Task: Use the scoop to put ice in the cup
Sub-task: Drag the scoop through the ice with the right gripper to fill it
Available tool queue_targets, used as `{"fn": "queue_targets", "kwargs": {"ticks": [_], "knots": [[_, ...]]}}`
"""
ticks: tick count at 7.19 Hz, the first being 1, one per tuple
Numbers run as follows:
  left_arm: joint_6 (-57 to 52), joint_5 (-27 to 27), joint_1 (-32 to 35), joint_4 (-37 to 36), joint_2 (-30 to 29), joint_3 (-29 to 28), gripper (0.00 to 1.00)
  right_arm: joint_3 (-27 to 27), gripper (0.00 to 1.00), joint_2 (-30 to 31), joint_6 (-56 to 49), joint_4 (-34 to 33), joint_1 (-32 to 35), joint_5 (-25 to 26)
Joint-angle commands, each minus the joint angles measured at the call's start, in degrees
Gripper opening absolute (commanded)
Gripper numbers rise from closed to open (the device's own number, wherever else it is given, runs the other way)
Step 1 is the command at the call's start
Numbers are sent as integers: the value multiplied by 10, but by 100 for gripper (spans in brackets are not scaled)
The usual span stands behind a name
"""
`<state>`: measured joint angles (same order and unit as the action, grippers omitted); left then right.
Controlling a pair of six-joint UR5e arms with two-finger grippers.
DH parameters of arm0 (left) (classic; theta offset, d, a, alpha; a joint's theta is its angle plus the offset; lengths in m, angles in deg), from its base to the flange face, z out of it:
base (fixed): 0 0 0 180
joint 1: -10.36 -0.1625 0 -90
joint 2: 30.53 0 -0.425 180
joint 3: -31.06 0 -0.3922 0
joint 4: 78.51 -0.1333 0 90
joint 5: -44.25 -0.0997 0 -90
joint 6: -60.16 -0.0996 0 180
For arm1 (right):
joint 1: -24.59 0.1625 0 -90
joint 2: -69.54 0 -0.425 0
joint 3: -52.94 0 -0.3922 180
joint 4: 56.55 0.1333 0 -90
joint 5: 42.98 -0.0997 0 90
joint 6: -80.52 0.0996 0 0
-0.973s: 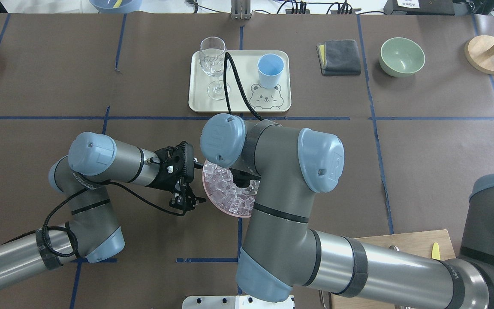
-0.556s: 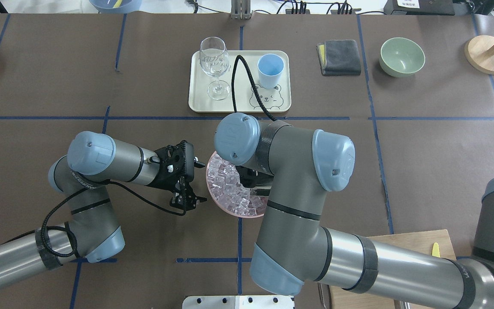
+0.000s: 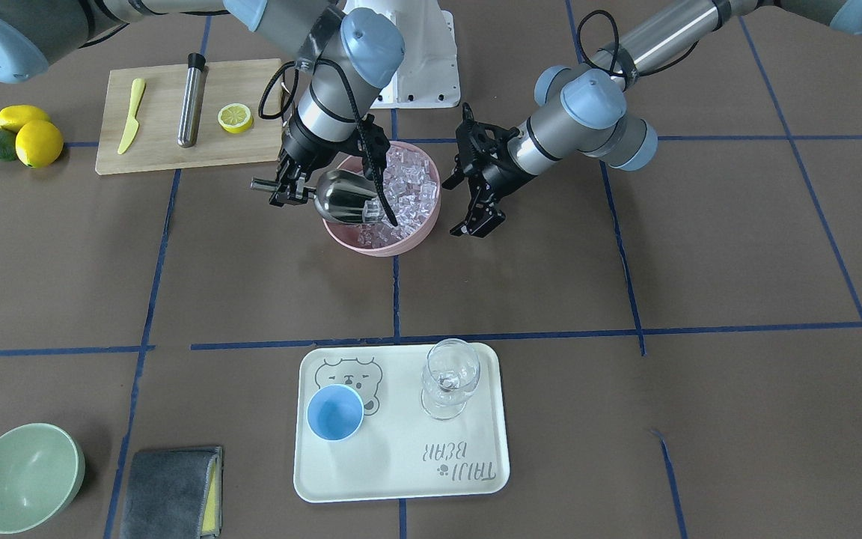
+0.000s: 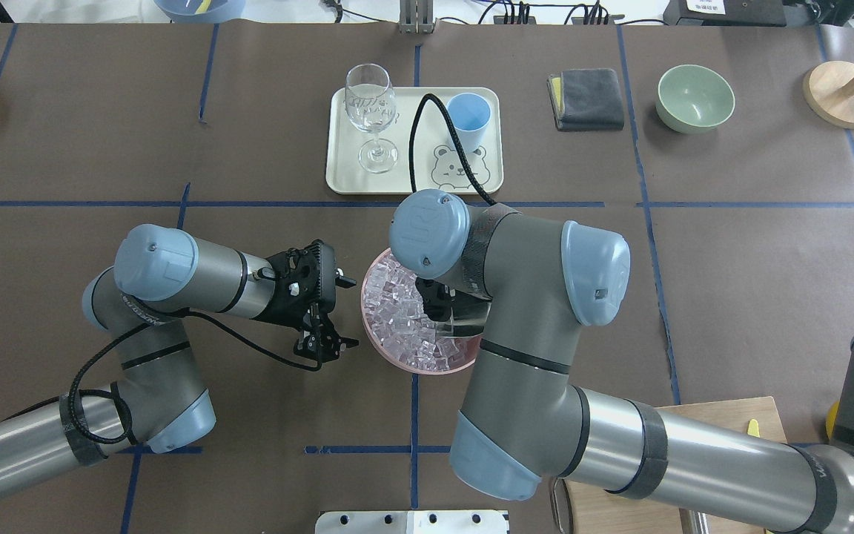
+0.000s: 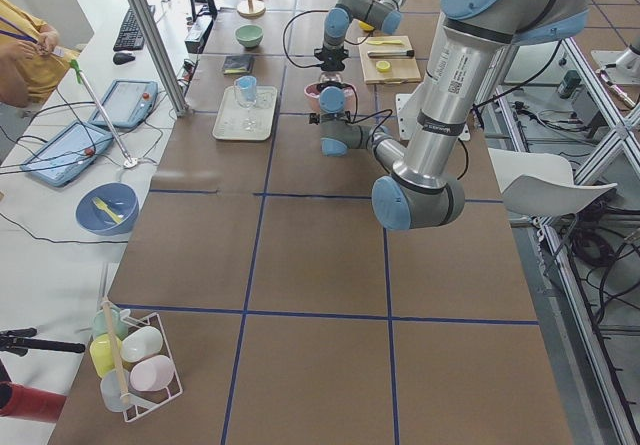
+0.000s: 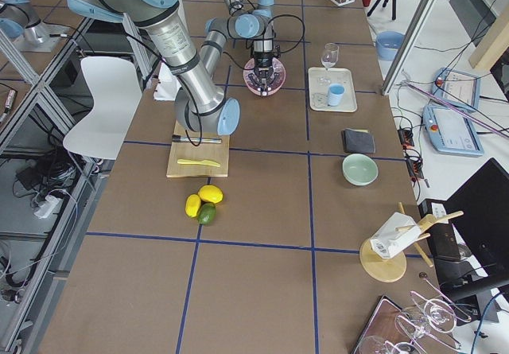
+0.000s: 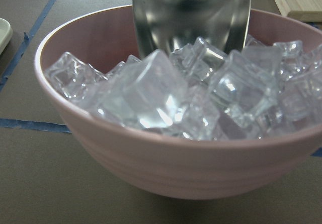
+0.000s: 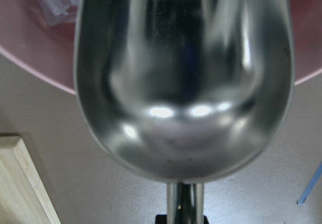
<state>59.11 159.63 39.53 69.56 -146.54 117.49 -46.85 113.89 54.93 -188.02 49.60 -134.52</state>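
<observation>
The scoop (image 3: 345,198) pokes into the ice (image 3: 410,174) in the pink bowl (image 3: 371,245), its handle squeezed by the right gripper (image 3: 279,191). Both wrist cameras show inside its trough: ice just at the lip. The left gripper (image 3: 480,222) hangs spread apart nearby. The cup (image 3: 334,413) sits on the tray (image 3: 401,479).

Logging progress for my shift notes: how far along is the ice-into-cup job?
Done: the right gripper holds the scoop by its handle. In hand: the scoop's mouth is at the ice in the pink bowl, its trough nearly bare. To do: lift a load, carry it to the empty cup, tip it in.
</observation>
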Motion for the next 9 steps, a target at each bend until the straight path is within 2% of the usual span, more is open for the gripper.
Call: {"fn": "queue_targets", "kwargs": {"ticks": [1,3,6,9], "knots": [[0,0,1,0,1,1,100,-7,0,7,-1,24,6,-27],[0,0,2,-1,1,1,100,-8,0,27,-1,65,7,-31],[0,0,2,-1,1,1,100,-11,0,32,0,85,8,-37],[0,0,4,-1,2,1,100,-17,0,47,-1,144,21,-79]]}}
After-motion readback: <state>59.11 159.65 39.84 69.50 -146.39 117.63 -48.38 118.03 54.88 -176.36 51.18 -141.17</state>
